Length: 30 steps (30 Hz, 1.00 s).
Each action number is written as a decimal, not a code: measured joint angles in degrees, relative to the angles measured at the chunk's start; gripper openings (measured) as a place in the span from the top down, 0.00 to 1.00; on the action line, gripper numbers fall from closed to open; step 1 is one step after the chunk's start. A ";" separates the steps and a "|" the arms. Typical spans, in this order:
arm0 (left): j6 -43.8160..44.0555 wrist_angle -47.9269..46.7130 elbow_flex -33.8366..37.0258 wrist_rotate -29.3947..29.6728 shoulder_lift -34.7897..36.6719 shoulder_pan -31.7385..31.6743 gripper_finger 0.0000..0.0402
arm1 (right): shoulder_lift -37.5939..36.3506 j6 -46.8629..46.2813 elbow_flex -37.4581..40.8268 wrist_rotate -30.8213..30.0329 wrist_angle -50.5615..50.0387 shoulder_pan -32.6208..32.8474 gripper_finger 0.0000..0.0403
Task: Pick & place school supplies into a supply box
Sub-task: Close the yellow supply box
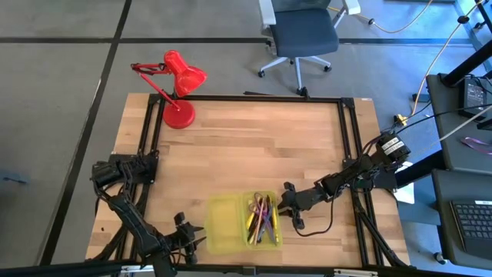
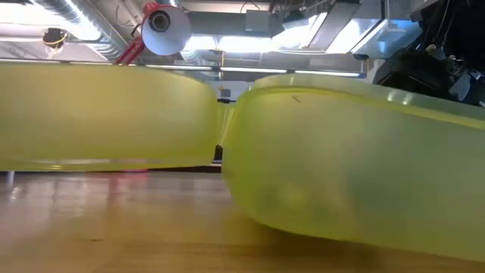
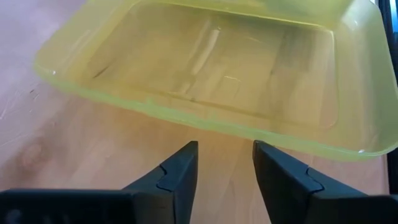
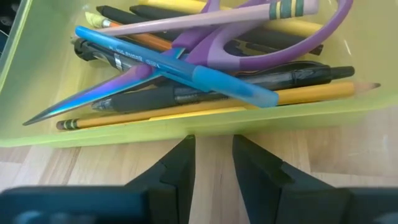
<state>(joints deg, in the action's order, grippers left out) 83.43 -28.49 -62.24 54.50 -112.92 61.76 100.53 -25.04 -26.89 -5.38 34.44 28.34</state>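
Note:
The supply box (image 1: 244, 223) lies open on the wood table near its front edge, both yellow-green halves flat. The left half (image 3: 217, 62) is empty. The right half (image 4: 37, 81) holds the school supplies (image 4: 205, 68): pens, pencils and purple-handled scissors lying crossed. My left gripper (image 3: 224, 155) stands open just outside the empty half's left wall, low over the table. My right gripper (image 4: 213, 149) stands open with a narrow gap, just outside the filled half's right wall. Nothing lies between either pair of fingers.
A red desk lamp (image 1: 178, 85) stands at the table's far left corner. The black frame rail (image 1: 254, 98) runs round the table. The middle and far part of the tabletop (image 1: 254, 146) is bare wood. In the low view, the case (image 2: 356, 167) spans the middle of the picture.

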 joint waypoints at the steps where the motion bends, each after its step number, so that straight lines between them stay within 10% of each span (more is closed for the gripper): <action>1: 0.00 0.00 0.00 -0.22 0.00 0.00 0.63 | 0.00 0.00 0.00 0.02 0.00 0.00 0.72; 30: -0.84 -0.01 -0.02 2.34 1.97 0.50 0.64 | 0.00 0.00 0.00 0.94 -0.07 0.00 0.72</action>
<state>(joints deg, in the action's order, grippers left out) 82.59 -28.50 -62.26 56.83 -110.96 62.26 100.53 -25.03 -26.89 -4.44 34.37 28.34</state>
